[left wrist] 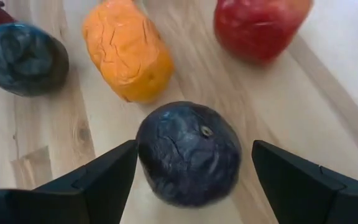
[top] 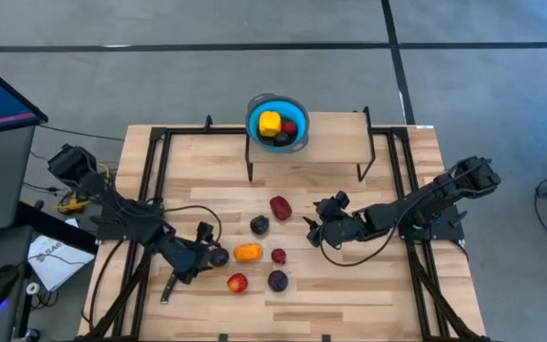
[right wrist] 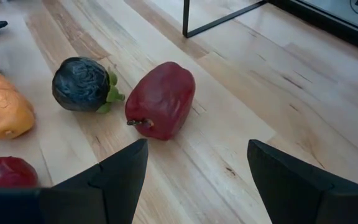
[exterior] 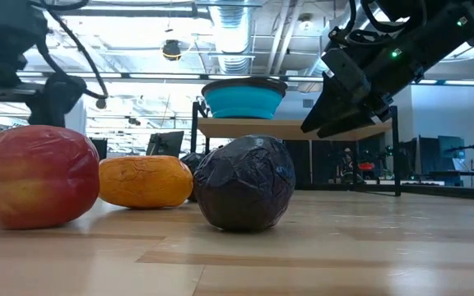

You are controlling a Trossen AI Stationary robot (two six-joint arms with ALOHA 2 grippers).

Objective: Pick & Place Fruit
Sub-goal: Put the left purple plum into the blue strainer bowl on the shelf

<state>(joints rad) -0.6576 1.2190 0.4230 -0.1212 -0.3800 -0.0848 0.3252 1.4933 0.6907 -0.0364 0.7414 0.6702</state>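
The left claw (top: 209,256) sits low over the table (top: 387,294), its fingers (left wrist: 104,177) spread on either side of a dark purple fruit (left wrist: 188,152) without touching it. Just beside that fruit lies the orange piece (top: 247,252), with a red-and-yellow piece (top: 238,282) and another purple one (top: 277,280) nearby. The right claw (top: 323,228) hovers spread and empty near a dark red piece (top: 280,207) and a purple piece (top: 259,225). A small red piece (top: 278,256) lies between. The blue bowl (top: 254,107) on the shelf (top: 335,142) holds yellow and red fruit.
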